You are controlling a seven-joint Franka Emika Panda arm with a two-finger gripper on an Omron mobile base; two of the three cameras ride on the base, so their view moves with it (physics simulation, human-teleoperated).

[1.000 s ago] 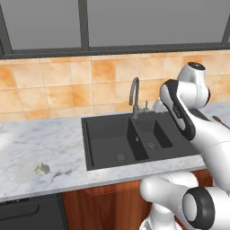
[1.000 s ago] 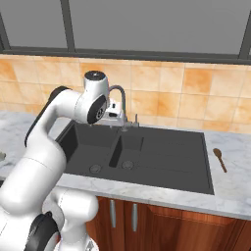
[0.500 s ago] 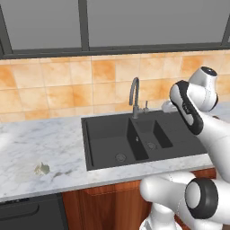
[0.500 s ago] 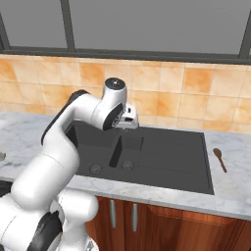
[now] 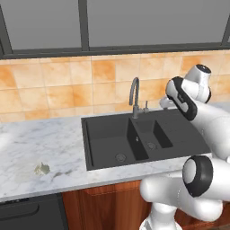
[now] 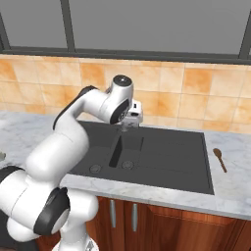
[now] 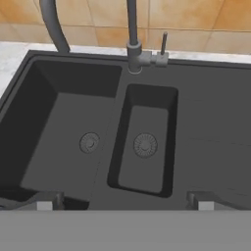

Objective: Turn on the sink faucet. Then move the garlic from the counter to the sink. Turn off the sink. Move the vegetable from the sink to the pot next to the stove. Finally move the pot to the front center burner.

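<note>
Gripper (image 7: 125,200) spread wide, holding nothing, hovering above the sink (image 7: 206,122) and looking down on both bowls. Finger tips (image 7: 45,201) low at 7 and 5 o'clock in the hand view, well apart, with bare black basin between them. Faucet (image 7: 133,46) at 12 o'clock there, upright stem rising out of frame, small lever (image 7: 163,46) just beside it at 1 o'clock, standing upright. Curved spout crossing the corner at 11 o'clock. Wide bowl at 9 o'clock, narrow bowl at centre, each with a round drain (image 7: 145,145); whether water runs, cannot tell.

From the left base view: faucet (image 5: 134,96) behind the sink (image 5: 103,134), white arm rising at 3 o'clock, nothing between hand and faucet. Garlic (image 5: 42,169) on the counter (image 5: 27,148) at 8 o'clock, well apart from the sink's left rim, on open marble.

From the right base view: arm bent across the sink (image 6: 166,147), gripper (image 6: 128,122) near the back rim, faucet hidden behind it. Wooden spoon (image 6: 219,159) on the counter (image 6: 230,181) at 3 o'clock, just beside the sink's right edge. Orange tiled wall (image 6: 196,93) behind, dark-framed window (image 6: 147,24) above.
</note>
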